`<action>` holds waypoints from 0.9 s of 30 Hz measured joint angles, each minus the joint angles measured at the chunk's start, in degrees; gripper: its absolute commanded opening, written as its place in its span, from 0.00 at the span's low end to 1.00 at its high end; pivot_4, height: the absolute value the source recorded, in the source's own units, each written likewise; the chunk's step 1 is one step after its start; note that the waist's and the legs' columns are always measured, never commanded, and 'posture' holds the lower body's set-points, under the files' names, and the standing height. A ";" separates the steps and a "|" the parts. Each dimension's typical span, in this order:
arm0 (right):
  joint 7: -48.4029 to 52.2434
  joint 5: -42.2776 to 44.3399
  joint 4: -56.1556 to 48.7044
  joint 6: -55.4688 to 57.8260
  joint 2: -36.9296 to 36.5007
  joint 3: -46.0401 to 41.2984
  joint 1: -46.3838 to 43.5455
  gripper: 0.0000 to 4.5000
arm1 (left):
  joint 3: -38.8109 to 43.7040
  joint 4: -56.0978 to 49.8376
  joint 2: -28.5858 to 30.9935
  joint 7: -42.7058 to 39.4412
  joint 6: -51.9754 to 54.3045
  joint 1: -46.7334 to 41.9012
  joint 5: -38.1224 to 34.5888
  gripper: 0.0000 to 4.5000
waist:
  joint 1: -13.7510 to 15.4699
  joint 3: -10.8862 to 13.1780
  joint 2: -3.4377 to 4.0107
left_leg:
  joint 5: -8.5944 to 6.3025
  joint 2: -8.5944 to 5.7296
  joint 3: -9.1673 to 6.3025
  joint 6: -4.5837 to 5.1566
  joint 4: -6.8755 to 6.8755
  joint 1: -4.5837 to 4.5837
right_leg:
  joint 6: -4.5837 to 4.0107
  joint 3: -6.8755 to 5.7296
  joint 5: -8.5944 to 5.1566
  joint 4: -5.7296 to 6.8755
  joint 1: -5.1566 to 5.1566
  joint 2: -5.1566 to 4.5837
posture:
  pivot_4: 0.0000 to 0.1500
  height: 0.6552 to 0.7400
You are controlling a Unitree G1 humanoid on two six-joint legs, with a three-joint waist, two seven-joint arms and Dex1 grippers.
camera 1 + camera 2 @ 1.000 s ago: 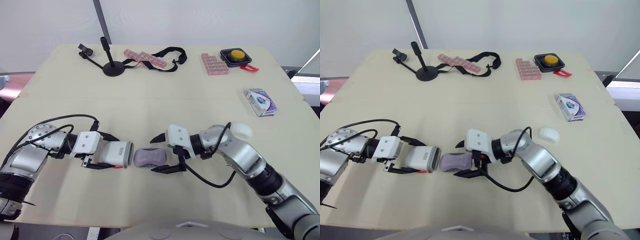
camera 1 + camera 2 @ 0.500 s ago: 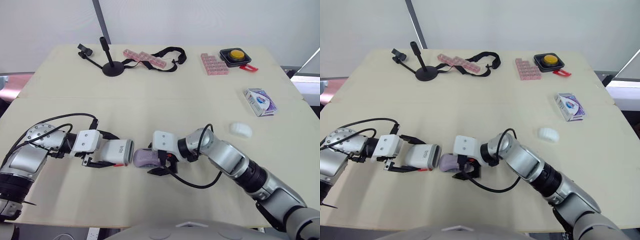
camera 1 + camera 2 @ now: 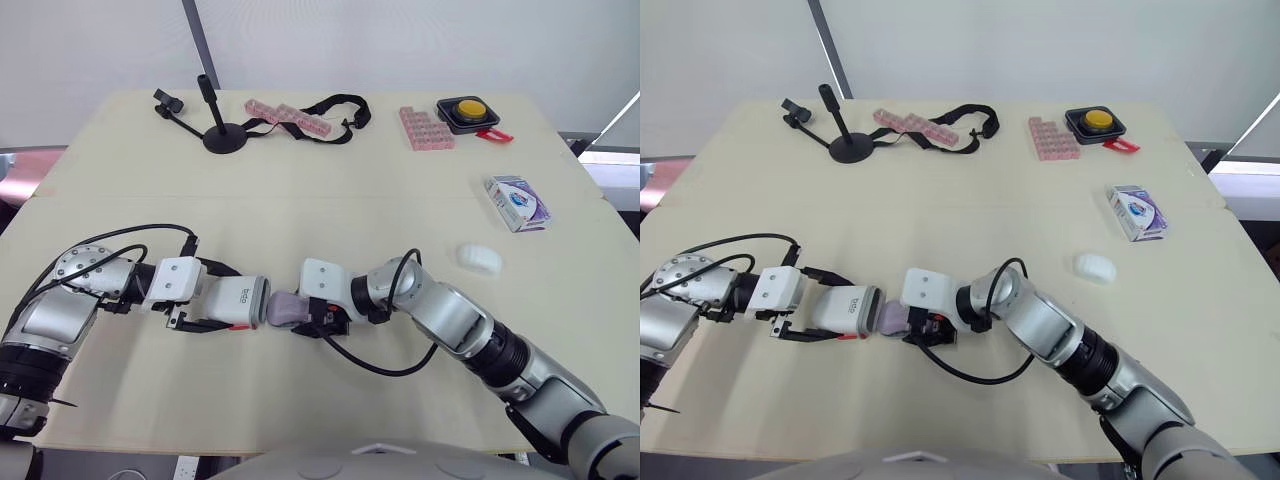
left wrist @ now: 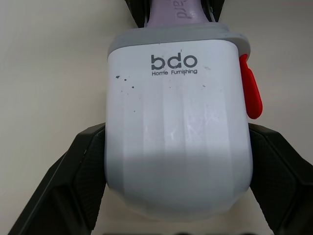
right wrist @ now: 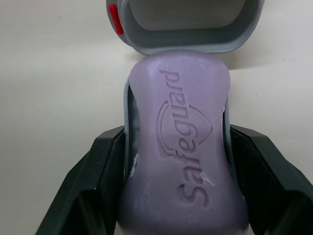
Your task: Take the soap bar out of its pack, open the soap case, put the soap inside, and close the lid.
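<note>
A purple soap bar [image 3: 288, 308] lies in a grey tray on the table near the front, its embossed face up [image 5: 183, 147]. My right gripper [image 3: 308, 318] is shut on the tray's long sides, black fingers [image 5: 98, 181] pressing both flanks. The white soap case [image 3: 232, 302] with grey rim and red latch [image 4: 250, 93] lies on its side just left of the soap, and my left gripper [image 3: 225, 308] is shut on it. The case's open mouth [image 5: 186, 29] faces the soap, whose end touches the rim. A white rounded lid [image 3: 480, 259] lies at the right. The soap pack [image 3: 518, 203] sits beyond it.
At the table's far edge stand a black stand [image 3: 222, 135], pink strips [image 3: 288, 113] with a black strap [image 3: 340, 105], a pink block [image 3: 422, 128] and a yellow button in a black box [image 3: 470, 112]. Cables hang off both wrists.
My right gripper, open around the soap a second ago, has come down and shut on the tray that holds it. The left gripper and case have hardly moved.
</note>
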 measured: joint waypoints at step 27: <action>13.49 5.94 -2.35 -6.33 -20.30 -14.98 1.74 0.58 | -8.60 3.10 -15.34 4.24 4.93 -11.28 5.02 0.77 | 2.45 0.02 0.03 | -0.01 0.04 0.01 0.03 0.08 -0.18 | -0.01 0.24 0.01 -0.04 -0.05 0.11 | 1.00 0.70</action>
